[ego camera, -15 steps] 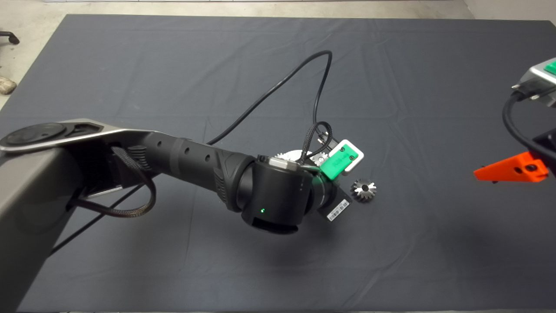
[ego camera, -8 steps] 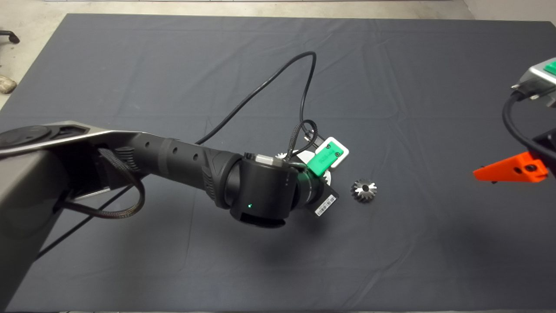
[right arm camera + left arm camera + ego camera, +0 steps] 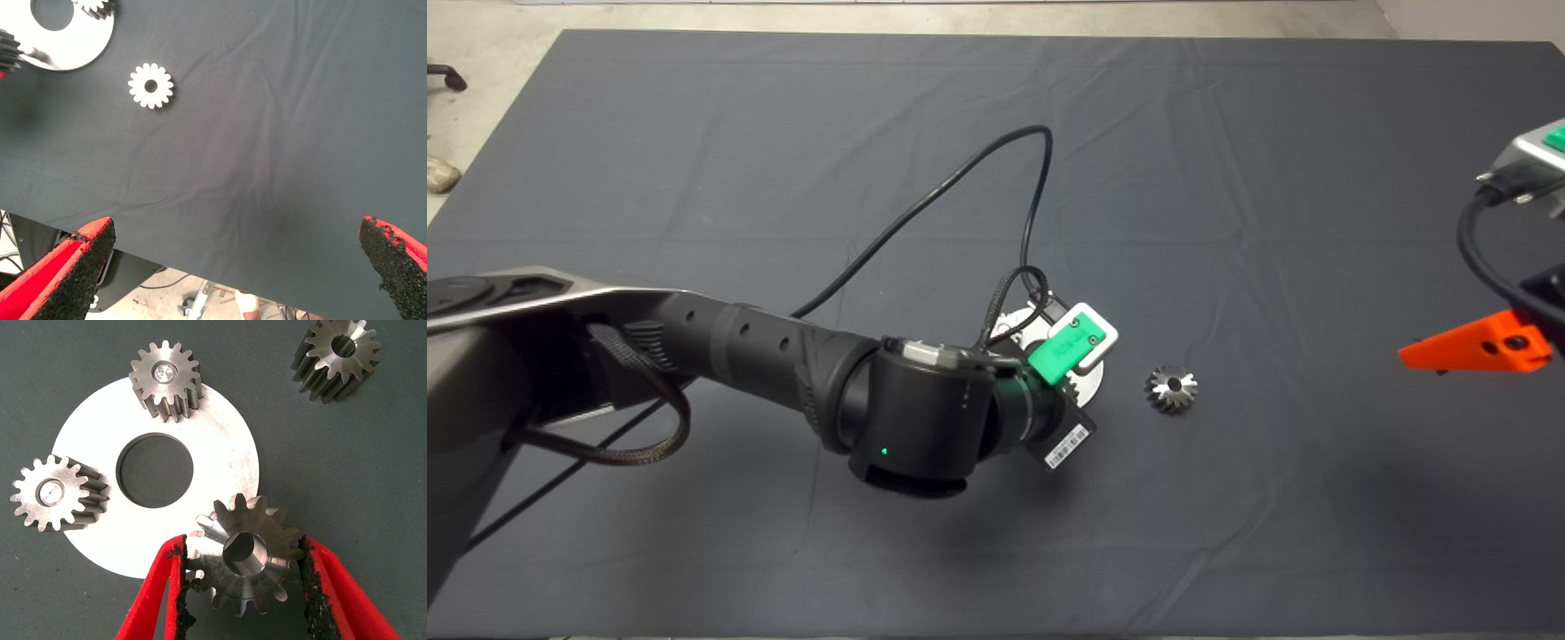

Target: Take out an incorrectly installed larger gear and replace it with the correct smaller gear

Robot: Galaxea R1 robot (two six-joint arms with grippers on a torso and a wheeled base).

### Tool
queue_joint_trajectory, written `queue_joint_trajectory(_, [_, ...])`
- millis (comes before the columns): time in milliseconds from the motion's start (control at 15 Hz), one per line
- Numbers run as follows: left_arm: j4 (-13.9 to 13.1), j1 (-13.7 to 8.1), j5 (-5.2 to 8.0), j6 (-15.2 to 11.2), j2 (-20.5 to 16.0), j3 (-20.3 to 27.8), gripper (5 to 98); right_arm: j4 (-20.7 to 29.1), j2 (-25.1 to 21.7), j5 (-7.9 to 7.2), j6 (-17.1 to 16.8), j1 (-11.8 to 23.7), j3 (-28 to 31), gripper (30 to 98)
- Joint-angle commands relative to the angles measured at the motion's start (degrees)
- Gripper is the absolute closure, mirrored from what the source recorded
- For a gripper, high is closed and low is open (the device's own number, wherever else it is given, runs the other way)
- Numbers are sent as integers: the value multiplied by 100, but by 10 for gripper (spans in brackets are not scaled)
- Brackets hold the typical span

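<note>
Mat: dark, creased | floor: pale concrete beyond far edge

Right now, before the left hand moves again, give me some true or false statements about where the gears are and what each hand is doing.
1. The larger gear lies on the mat, off the round plate. True.
2. The left hand is empty. False: the smaller gear sits between its fingers, over the plate's edge.
3. Two other spur gears, one and another, sit on the plate. True.
4. The right hand is closed on a gear. False: it is open and holds nothing, waiting at the mat's right edge.
5. The plate is solid, with no hole. False: it has a large round hole in its middle.
</note>
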Motion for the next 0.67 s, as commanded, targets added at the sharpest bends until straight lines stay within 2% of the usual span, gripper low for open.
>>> queue_joint_trajectory(0, [120, -49, -53, 31, 75, 84, 692, 163, -3, -303, 42, 111, 22, 317])
queue_joint_trajectory(133, [127, -49, -53, 31, 154, 40, 692, 163, -4, -303, 42, 111, 22, 317])
queue_joint_trajectory(267, [127, -9, 104, 31, 248, -54, 692, 163, -4, -303, 42, 111, 22, 317])
queue_joint_trajectory(333, [148, 99, 131, 31, 254, -83, 692, 163, -4, -303, 42, 111, 28, 317])
queue_joint_trajectory(600, [154, 126, 166, 40, 418, -436, 692, 163, -13, -303, 42, 104, 23, 317])
